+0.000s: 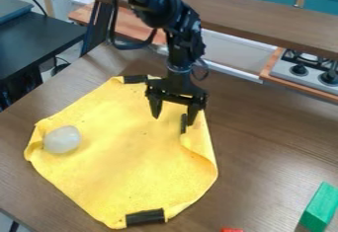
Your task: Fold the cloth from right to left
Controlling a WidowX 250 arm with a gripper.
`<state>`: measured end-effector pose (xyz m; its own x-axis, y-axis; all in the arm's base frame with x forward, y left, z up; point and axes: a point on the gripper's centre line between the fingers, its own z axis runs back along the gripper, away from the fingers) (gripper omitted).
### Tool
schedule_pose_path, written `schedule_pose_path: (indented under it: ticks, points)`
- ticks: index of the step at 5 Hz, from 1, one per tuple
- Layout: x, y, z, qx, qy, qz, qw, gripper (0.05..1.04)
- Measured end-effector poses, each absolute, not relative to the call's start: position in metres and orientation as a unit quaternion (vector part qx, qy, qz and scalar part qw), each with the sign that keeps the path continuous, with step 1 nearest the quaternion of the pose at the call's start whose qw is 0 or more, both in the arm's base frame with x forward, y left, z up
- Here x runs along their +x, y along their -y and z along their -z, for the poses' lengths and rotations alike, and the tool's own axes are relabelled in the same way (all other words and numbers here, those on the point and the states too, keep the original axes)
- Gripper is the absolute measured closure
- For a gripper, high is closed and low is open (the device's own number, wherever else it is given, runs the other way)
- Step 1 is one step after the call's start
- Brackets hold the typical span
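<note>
My claw (174, 120) is positioned at the upper right portion of the yellow cloth (125, 162), fingers apart, gripping nothing. The cloth lies mostly spread on the brown table (264, 162), its right edge partly turned inward. A whitish rounded object (62, 139) rests on its left side. A green block (320, 207) is located to the lower right.

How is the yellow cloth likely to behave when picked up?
The yellow cloth will probably flop, as its right edge curls over. The black strip at its bottom corner may stiffen that part. The whitish rounded object resting on it could roll if the cloth tilts.
</note>
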<state>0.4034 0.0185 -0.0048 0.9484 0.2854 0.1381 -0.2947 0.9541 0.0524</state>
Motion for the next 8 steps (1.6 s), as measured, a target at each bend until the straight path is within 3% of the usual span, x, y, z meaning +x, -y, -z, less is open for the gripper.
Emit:
schedule_pose_path:
  ticks: [5, 6, 8]
  points:
    - [0.408, 0.001, 0.023, 0.054, 0.044, -0.133, 0.989, 0.091]
    - [0.412, 0.001, 0.023, 0.055, 0.042, -0.138, 0.988, 0.157]
    - [0.413, 0.007, 0.023, 0.057, 0.047, -0.131, 0.989, 0.761]
